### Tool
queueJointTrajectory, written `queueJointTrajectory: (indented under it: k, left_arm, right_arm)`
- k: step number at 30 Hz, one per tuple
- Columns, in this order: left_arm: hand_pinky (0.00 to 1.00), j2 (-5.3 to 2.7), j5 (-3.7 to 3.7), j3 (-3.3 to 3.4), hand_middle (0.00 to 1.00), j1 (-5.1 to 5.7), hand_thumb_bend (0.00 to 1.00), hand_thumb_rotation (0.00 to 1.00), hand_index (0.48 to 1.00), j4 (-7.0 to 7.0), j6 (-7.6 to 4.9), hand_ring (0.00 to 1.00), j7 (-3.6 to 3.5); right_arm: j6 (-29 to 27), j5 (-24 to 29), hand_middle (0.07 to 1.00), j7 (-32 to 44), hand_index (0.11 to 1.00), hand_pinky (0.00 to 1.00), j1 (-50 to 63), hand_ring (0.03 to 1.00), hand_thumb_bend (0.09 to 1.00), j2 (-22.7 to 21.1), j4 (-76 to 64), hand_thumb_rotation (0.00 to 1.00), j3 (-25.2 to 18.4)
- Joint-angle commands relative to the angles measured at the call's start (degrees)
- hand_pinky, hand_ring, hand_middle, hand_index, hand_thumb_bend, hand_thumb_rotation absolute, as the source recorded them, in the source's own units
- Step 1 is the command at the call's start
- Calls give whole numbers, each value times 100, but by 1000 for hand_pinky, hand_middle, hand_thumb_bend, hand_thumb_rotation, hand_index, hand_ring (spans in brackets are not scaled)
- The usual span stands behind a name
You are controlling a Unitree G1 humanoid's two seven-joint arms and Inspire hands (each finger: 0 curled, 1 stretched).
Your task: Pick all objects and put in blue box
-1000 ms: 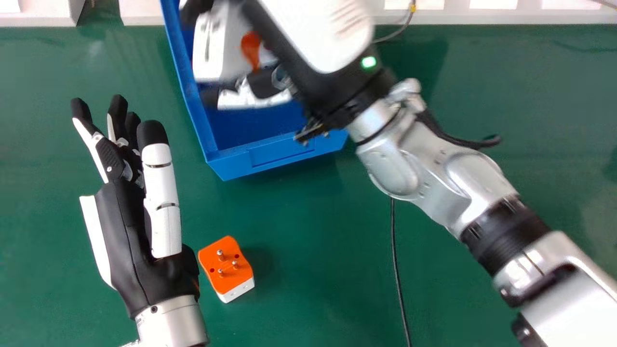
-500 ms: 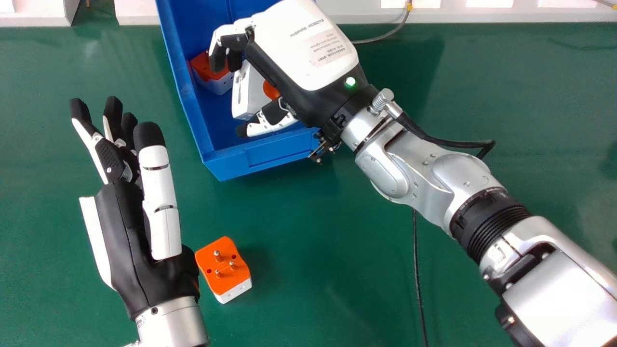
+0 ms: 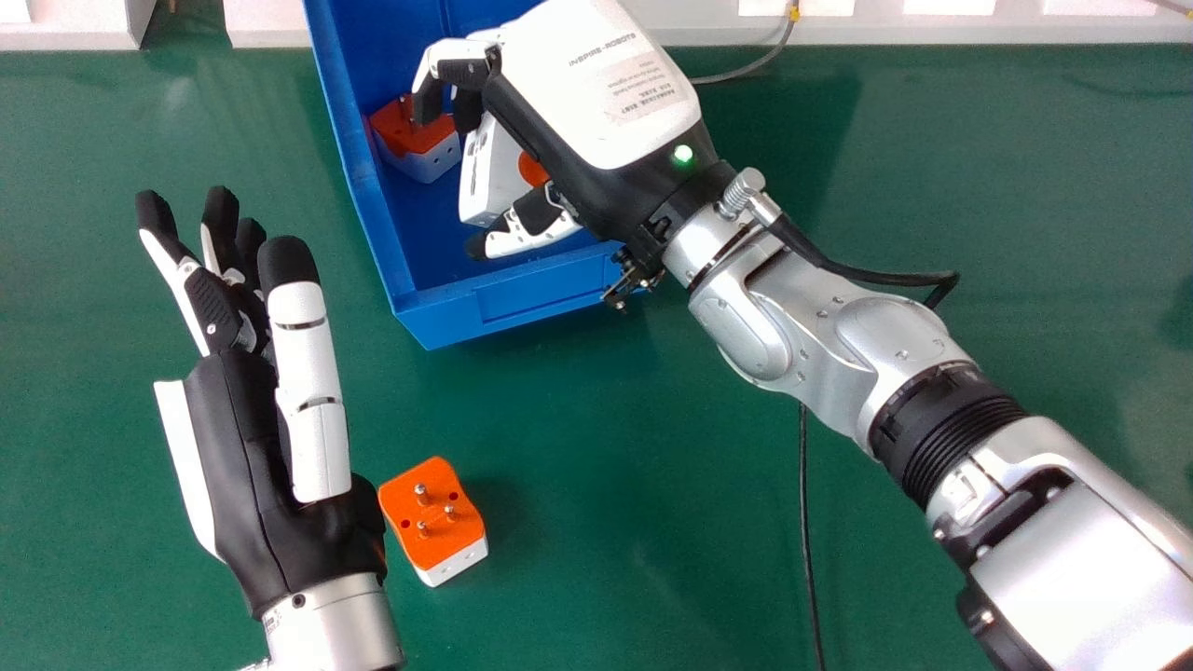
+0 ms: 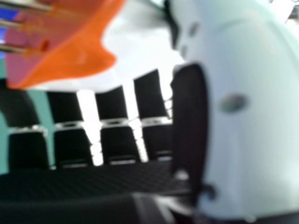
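The right hand (image 3: 606,93) is above the blue box (image 3: 545,303), its fingers and thumb curled round a white and orange adapter (image 3: 486,177). In the right hand view, this adapter (image 4: 77,56), orange with metal pins, lies against the curled fingers (image 4: 110,105) of the right hand, beside its thumb. Another orange and white adapter (image 3: 415,144) lies in the box near its left wall. A third orange adapter (image 3: 433,513) with its pins up rests on the green table. Just left of it, the left hand (image 3: 252,447) stands open and holds nothing.
A black cable (image 3: 807,540) runs over the green table (image 3: 596,447) below the right forearm. Along the table's far edge stands a white structure (image 3: 932,30), with a grey cable (image 3: 746,67) in front of it.
With the adapter, the right hand first came down and right above the box, then shifted slightly up and right. The left hand has stayed nearly still.
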Motion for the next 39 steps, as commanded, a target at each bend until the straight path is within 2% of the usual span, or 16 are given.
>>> queueJointTrajectory:
  k: [1,3,6,7,8,10,14,15,16,18,23,31,33,35,39]
  left_arm:
    - [949,-534,35,-19,991,-15,558,796,984,-100,-90,985,11]
    - [947,-537,47,-20,989,-9,555,796,983,-107,-85,983,19]
    - [946,-533,48,-18,987,-10,556,796,981,-97,-95,982,16]
    - [948,-528,39,-21,987,-8,556,797,981,-100,-91,982,7]
    - [949,-525,33,-24,986,-7,556,798,981,-103,-87,982,1]
    - [954,-523,27,-25,989,-13,554,802,983,-95,-97,985,-7]
    - [954,-533,47,-24,989,-30,554,802,983,-69,-115,985,2]
    - [954,-536,49,-24,988,-32,555,801,982,-64,-119,985,4]
    - [954,-538,50,-24,987,-34,551,800,981,-60,-122,985,6]
    - [954,-541,59,-16,986,-44,549,797,979,-40,-141,985,12]
    - [955,-542,26,-22,986,-49,554,800,980,-50,-129,985,-2]
    - [956,-578,42,-56,984,-20,562,787,978,-86,-117,983,29]
    - [957,-578,108,-65,984,7,561,785,978,-93,-132,984,57]
    - [955,-575,106,-79,986,46,559,790,979,-127,-138,985,62]
    - [953,-599,21,-89,984,85,555,777,976,-188,-140,984,75]
  right_arm:
    - [43,167,492,-150,559,304,-313,416,491,50,-90,0,-112]
    - [197,147,505,-154,556,301,-285,420,491,76,-128,0,-121]
    - [1101,-93,524,291,559,301,-136,433,489,75,-588,0,-35]
    - [1375,-132,757,433,712,469,-71,672,671,87,-754,0,-21]
    - [1543,-142,806,522,744,505,-23,723,709,93,-875,0,-12]
    - [1831,-147,937,634,902,718,73,910,881,110,-1086,66,8]
    - [2207,-221,949,683,921,746,155,928,900,98,-1330,74,71]
    - [2258,-232,960,673,937,797,163,942,920,97,-1366,87,80]
    - [2294,-240,980,670,968,896,171,971,959,97,-1393,145,84]
    - [2293,-224,995,623,992,973,184,993,991,100,-1419,196,80]
    - [2226,-174,1000,560,1000,999,206,1000,1000,85,-1463,214,66]
    - [2189,-74,1000,356,1000,1000,382,1000,1000,47,-1766,234,-71]
    - [2187,15,1000,349,1000,1000,550,1000,1000,9,-2091,232,-178]
    - [2305,99,1000,450,1000,1000,986,1000,1000,-81,-2994,235,-370]
    - [2645,279,1000,1148,1000,1000,1900,1000,1000,-155,-4844,320,-660]
